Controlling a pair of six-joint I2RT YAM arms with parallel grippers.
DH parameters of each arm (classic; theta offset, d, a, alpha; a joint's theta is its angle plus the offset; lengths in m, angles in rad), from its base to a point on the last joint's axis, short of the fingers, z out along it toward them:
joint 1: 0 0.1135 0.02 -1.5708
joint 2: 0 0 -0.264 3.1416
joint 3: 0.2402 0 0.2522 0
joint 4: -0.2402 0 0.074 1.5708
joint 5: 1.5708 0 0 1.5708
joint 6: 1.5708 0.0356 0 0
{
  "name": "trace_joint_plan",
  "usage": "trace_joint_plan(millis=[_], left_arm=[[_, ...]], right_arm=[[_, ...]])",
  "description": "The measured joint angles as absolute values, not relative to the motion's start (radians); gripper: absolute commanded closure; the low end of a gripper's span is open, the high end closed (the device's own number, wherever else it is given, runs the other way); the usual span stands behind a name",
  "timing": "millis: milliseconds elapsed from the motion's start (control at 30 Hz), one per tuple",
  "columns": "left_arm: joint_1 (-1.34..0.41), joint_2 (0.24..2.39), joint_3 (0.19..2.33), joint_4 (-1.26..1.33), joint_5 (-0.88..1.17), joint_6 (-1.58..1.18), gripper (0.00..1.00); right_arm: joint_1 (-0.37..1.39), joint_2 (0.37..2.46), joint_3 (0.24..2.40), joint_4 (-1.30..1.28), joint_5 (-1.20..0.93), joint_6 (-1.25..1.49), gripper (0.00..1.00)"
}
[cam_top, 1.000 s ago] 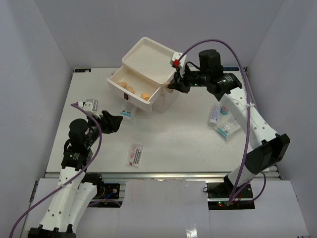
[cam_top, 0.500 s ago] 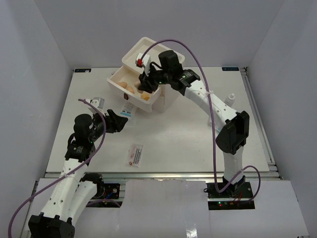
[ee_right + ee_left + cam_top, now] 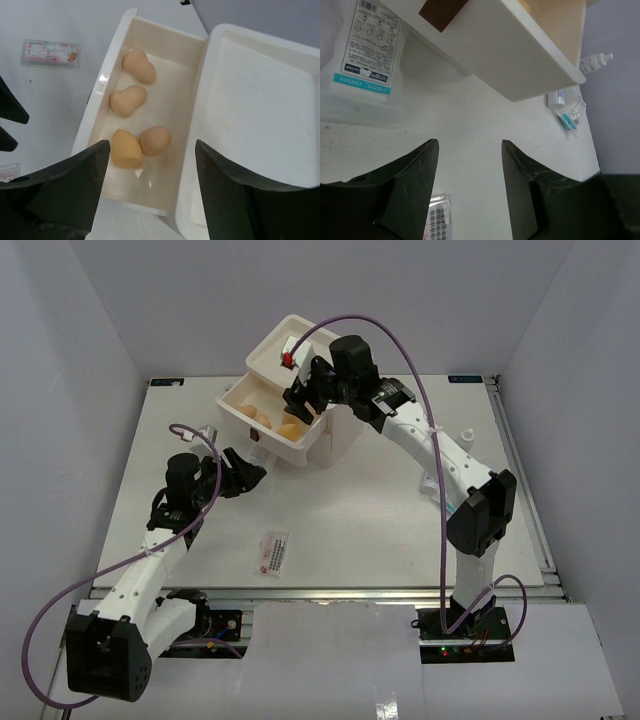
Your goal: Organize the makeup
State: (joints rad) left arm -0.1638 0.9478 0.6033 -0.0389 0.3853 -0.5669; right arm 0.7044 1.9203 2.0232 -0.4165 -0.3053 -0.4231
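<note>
Several tan egg-shaped sponges point(image 3: 127, 100) lie in the open drawer point(image 3: 100, 90) of the cream box point(image 3: 310, 355). My right gripper point(image 3: 150, 145) hangs open just above them, holding nothing; from above it point(image 3: 300, 405) is over the drawer. My left gripper point(image 3: 469, 145) is open and well above the table, in front of the drawer. A blue-print sachet point(image 3: 367, 50) lies ahead of it on the left, and a pink-red sachet point(image 3: 272, 552) lies behind it. A small white bottle point(image 3: 592, 61), a tube point(image 3: 555, 97) and another sachet point(image 3: 570, 112) lie far right.
The drawer front point(image 3: 520, 55) overhangs the table just ahead of the left fingers point(image 3: 420, 170). The box's top tray point(image 3: 260, 100) holds nothing. Grey walls close in the table point(image 3: 350, 530) on three sides.
The right gripper swung from the box's right side over the drawer and opened; the sponge it carried now lies in the drawer. The left gripper crept toward the blue-print sachet.
</note>
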Motion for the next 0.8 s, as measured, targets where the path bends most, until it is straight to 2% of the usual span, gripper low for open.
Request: trace_joint_plan(millis=[167, 333, 800], left_arm=[[-0.164, 1.063, 0.629, -0.005, 0.365, -0.585, 0.38], [-0.163, 1.133, 0.685, 0.019, 0.347, -0.585, 0.38], [-0.164, 1.193, 0.759, 0.03, 0.294, -0.543, 0.39]], right_arm=[[0.704, 1.871, 2.0, -0.375, -0.249, -0.459, 0.28], [0.702, 1.913, 1.99, -0.355, -0.173, -0.486, 0.31], [0.682, 1.999, 1.98, -0.354, -0.118, -0.503, 0.42]])
